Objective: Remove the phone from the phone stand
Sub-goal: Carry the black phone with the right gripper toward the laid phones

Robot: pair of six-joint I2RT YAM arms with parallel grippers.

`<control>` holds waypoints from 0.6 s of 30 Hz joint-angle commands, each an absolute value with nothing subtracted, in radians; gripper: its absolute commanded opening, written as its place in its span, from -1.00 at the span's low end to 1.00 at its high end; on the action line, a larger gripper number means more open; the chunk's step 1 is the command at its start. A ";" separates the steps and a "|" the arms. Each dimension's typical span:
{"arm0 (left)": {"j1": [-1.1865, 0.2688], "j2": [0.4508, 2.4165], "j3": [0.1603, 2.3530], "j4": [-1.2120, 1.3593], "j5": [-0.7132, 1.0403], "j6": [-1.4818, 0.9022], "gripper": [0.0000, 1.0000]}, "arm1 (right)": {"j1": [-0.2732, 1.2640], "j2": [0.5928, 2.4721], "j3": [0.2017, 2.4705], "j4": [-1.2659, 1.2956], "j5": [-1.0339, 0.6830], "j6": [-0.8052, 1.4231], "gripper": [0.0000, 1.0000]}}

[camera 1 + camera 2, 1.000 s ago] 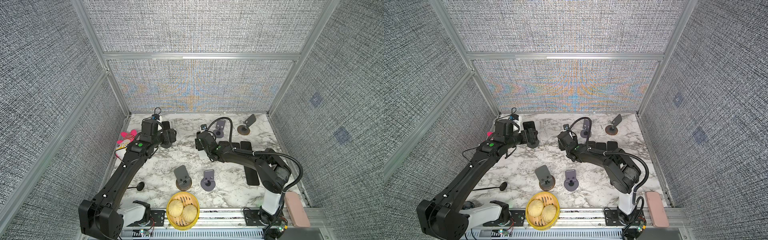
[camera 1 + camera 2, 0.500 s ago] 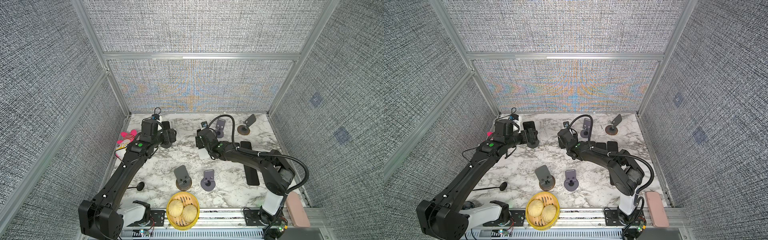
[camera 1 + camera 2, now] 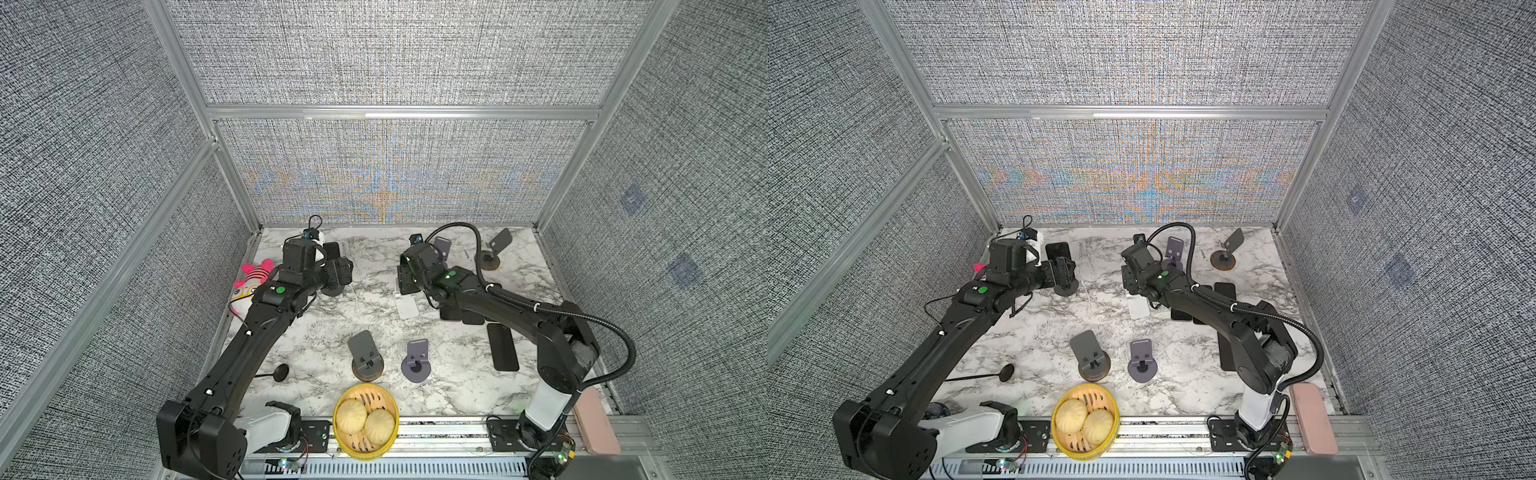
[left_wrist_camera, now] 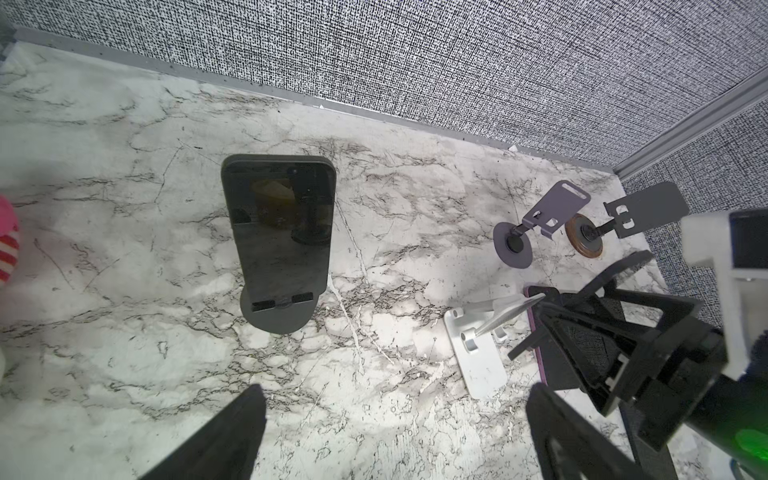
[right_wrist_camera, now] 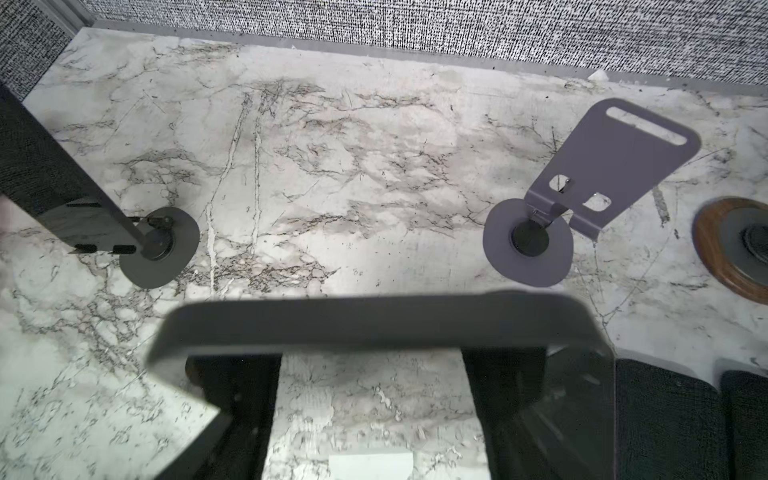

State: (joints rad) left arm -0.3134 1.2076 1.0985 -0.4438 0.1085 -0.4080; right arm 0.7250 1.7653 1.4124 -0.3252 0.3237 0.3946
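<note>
Phone (image 5: 374, 320): clamped in right gripper (image 5: 372, 374) jaws, at 12 o'clock of white stand (image 3: 405, 307). Left gripper (image 4: 395, 388): jaws spread apart. Second phone (image 4: 278, 224): seated on dark stand (image 4: 276, 318).

Enclosed on left, far and right by grey woven-fabric walls (image 3: 395, 54) in aluminium framing (image 3: 399, 113); floored with a white, grey-veined marble counter (image 3: 374, 253); softly, evenly lit.
</note>
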 commanded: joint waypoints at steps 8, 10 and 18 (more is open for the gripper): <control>-0.313 1.201 1.102 -0.437 0.112 -0.397 0.97 | 0.638 1.684 1.485 -0.727 0.232 0.367 0.21; -0.312 1.206 1.101 -0.437 0.116 -0.399 0.97 | 0.620 1.661 1.493 -0.801 0.224 0.357 0.20; -0.312 1.212 1.100 -0.435 0.120 -0.403 0.97 | 0.549 1.650 1.527 -1.136 0.152 0.324 0.20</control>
